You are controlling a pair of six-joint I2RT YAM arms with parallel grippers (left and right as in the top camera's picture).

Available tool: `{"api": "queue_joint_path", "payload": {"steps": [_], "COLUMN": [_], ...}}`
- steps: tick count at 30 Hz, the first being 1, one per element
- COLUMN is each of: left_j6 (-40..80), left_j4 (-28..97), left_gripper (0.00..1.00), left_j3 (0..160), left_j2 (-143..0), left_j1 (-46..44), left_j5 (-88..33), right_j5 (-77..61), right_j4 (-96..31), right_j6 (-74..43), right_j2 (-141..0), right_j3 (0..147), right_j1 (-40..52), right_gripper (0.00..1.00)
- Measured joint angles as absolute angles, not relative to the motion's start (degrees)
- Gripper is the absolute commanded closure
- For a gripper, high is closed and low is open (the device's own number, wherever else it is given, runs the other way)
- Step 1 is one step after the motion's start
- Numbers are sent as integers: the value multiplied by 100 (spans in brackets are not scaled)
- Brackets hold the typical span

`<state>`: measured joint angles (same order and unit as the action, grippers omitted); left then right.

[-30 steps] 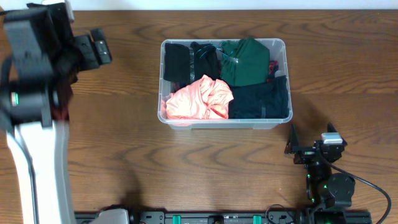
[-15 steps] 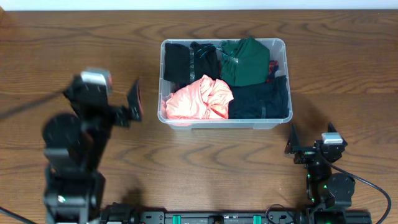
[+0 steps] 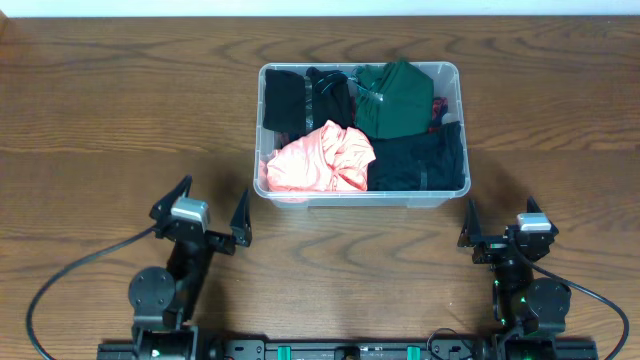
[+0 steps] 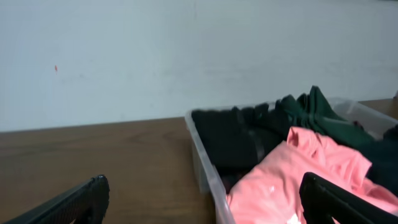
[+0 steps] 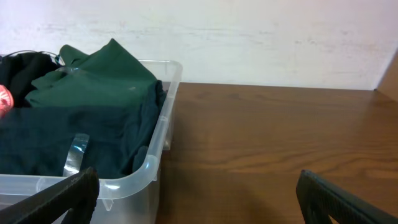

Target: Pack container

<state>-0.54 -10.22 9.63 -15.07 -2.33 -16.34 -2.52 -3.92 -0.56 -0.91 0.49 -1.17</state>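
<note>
The container (image 3: 400, 201) is a clear plastic bin at the middle back of the table. It holds a coral-pink garment (image 3: 322, 160), a green garment (image 3: 398, 98), a dark navy garment (image 3: 420, 162) and black clothes (image 3: 300, 98). My left gripper (image 3: 205, 210) is open and empty, raised at the front left, pointing at the bin's left front corner. In the left wrist view its fingers (image 4: 202, 202) frame the bin's rim (image 4: 200, 152) and the pink garment (image 4: 311, 171). My right gripper (image 3: 498, 224) is open and empty at the front right. Its wrist view (image 5: 199, 202) shows the bin's right corner (image 5: 158, 149).
The wood table (image 3: 120, 120) extends to both sides of the bin. A white wall (image 4: 186, 56) stands behind the table. Cables trail from both grippers toward the front edge.
My left arm has come down from high at the far left to the table's front left, its gripper open and empty. The right arm and the bin's contents have not moved.
</note>
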Motion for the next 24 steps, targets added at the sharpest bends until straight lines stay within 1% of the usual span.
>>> {"api": "queue_joint_path", "payload": {"steps": [4,10,19,24], "left_j6": [45,213,298,301], "left_j4": [-1022,-495,351,408], "left_gripper": [2,2,2,2], "left_j3": [622,506,506,482], "left_j2": [-1041,-543,-145,-62], "left_j1": [-246,-475,-554,-554], "left_j5": [-1566,-1092,-486,-322], "right_j5": [-255,-255,-255,-255], "right_j4": [-395,-395,-395,-395], "right_j6": [-58,-56,-56,-58], "right_j2": [-91,-91,-91,-91], "right_j3": [49,49,49,49], "right_j1": [-117,-117,-117,-117], "right_gripper": [1,1,1,1]}}
